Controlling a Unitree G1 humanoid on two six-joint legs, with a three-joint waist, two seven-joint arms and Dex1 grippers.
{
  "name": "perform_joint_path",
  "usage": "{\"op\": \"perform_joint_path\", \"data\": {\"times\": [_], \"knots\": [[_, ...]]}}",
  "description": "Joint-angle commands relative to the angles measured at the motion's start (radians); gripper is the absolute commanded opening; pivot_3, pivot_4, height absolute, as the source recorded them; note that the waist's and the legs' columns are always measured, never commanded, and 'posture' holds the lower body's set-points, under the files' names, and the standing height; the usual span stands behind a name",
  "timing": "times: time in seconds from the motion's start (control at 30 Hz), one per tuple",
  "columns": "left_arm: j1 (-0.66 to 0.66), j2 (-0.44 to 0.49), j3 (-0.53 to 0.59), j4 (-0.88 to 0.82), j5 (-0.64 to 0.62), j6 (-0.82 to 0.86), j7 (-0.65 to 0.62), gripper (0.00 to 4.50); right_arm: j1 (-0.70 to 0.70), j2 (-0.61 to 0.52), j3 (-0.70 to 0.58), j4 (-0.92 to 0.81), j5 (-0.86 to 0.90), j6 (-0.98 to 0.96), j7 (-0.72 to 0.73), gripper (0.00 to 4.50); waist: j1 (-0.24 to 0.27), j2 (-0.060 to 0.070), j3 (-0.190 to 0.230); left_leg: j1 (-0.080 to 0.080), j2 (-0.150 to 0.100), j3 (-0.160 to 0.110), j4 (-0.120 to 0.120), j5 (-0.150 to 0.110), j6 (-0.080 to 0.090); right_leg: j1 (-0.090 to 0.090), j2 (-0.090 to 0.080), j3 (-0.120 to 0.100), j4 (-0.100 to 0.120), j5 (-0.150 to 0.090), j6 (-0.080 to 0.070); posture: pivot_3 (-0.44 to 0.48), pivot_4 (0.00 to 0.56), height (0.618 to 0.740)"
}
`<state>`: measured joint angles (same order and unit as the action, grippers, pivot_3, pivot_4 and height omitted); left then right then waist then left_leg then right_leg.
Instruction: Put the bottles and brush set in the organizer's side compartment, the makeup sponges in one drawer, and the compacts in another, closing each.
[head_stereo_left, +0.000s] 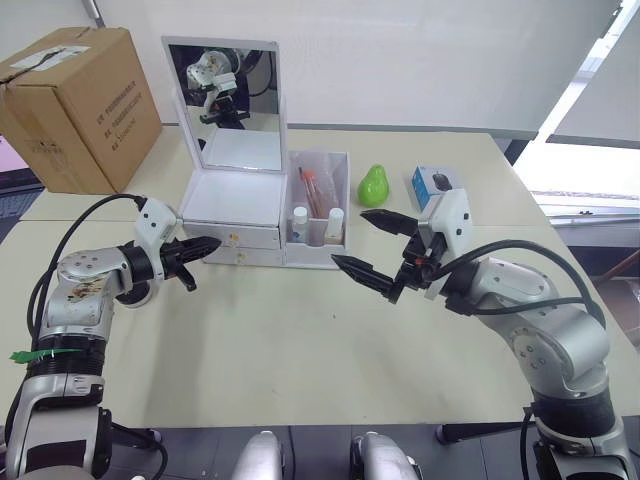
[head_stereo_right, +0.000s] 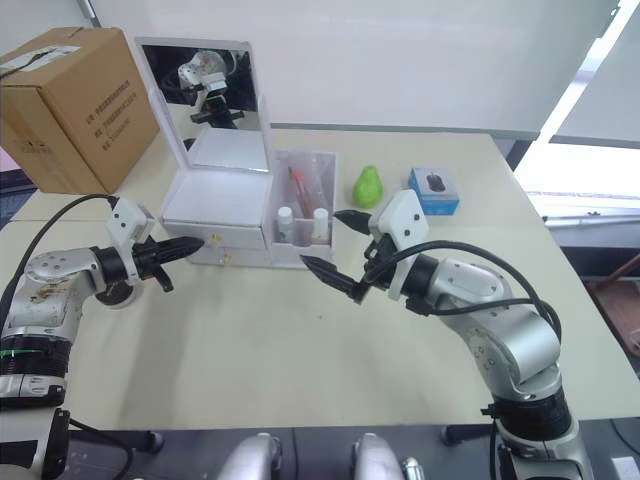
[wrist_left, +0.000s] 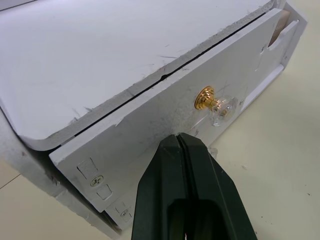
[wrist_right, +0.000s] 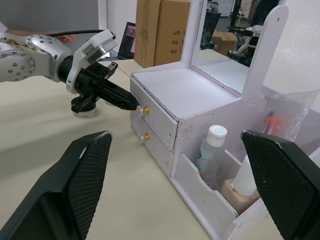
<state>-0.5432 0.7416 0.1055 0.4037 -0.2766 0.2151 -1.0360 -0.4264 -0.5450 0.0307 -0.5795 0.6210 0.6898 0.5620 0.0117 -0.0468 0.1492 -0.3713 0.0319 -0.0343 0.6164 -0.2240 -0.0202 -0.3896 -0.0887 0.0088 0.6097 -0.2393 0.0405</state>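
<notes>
Drawer-closing step. Left end effector (head_stereo_left: 205, 244), fingers together, touches the upper gold-knobbed drawer (head_stereo_left: 240, 237) of the white plastic mirror-lidded organizer (head_stereo_left: 232, 196) on the table (head_stereo_left: 300, 340); bottles (head_stereo_left: 300, 222) and brush set (head_stereo_left: 310, 190) occupy its translucent side compartment (head_stereo_left: 343, 190). Right end effector (head_stereo_left: 375, 250) hangs spread, empty. Next, judged: push the drawer flush.

White plastic organizer (head_stereo_left: 240, 215) with both gold-knobbed drawers shut: contents hidden. Brush packet with pink-orange bristles (head_stereo_left: 311, 192) in translucent side compartment (head_stereo_left: 342, 172), upper centre: lower part hidden behind white-capped bottles (head_stereo_left: 300, 222), brush count too small to tell. Bottle labels unreadable. Brown cardboard box (head_stereo_left: 75, 105), upper left: cut by frame edge, print too small to read. Small blue box (head_stereo_left: 435, 185), right of centre: printing unclear. Right wrist view: black right-gripper fingers (wrist_right: 82, 185) cut off by bottom edge.
</notes>
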Motion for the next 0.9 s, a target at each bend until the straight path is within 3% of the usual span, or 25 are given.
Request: {"op": "perform_joint_path", "data": {"times": [0.03,0.2,0.37,0.53,0.7,0.9], "knots": [[-0.009,0.022,0.045,-0.049,-0.031,0.016,0.001,0.01,0.001,-0.013,-0.028,-0.036,0.01,0.004,-0.001,4.5,0.0,0.0,0.0,0.0,0.0,0.0,0.0,0.0,0.0,0.0,0.0,0.0,0.0,0.0,0.0,0.0,0.15,0.729],[0.114,0.124,0.149,-0.194,-0.153,0.133,-0.103,0.01,0.038,-0.051,-0.093,-0.038,0.027,0.002,0.009,4.5,-0.012,0.0,0.0,0.0,0.001,0.0,0.0,0.0,0.0,0.0,0.001,0.001,0.0,0.0,0.0,0.0,0.15,0.729],[0.338,0.272,0.367,-0.244,-0.211,0.197,-0.158,1.21,0.208,-0.178,-0.3,0.0,0.033,-0.037,0.091,4.5,-0.022,0.004,0.002,0.002,0.002,0.001,0.0,0.0,0.0,0.0,0.0,0.0,-0.001,-0.001,-0.002,0.0,0.15,0.729],[0.533,0.386,0.591,0.018,-0.125,0.049,-0.141,2.83,0.439,-0.247,-0.547,0.148,-0.01,-0.166,0.23,4.5,-0.016,0.005,0.003,0.002,0.003,0.006,-0.002,0.0,0.0,-0.001,-0.004,0.0,-0.003,-0.005,-0.008,0.0,0.15,0.729],[0.658,0.445,0.699,0.34,-0.052,-0.18,-0.087,4.47,0.609,-0.258,-0.698,0.419,-0.106,-0.384,0.35,4.5,-0.007,0.004,0.002,0.002,0.003,0.011,-0.006,-0.002,-0.003,-0.007,-0.007,-0.001,-0.006,-0.005,-0.008,0.0,0.15,0.729],[0.687,0.485,0.706,0.519,-0.027,-0.335,-0.046,4.47,0.648,-0.283,-0.738,0.66,-0.176,-0.551,0.403,4.5,0.001,0.004,0.002,0.0,0.005,0.016,-0.008,-0.006,-0.011,-0.01,-0.011,-0.003,-0.008,-0.005,-0.008,0.0,0.15,0.729]]}}
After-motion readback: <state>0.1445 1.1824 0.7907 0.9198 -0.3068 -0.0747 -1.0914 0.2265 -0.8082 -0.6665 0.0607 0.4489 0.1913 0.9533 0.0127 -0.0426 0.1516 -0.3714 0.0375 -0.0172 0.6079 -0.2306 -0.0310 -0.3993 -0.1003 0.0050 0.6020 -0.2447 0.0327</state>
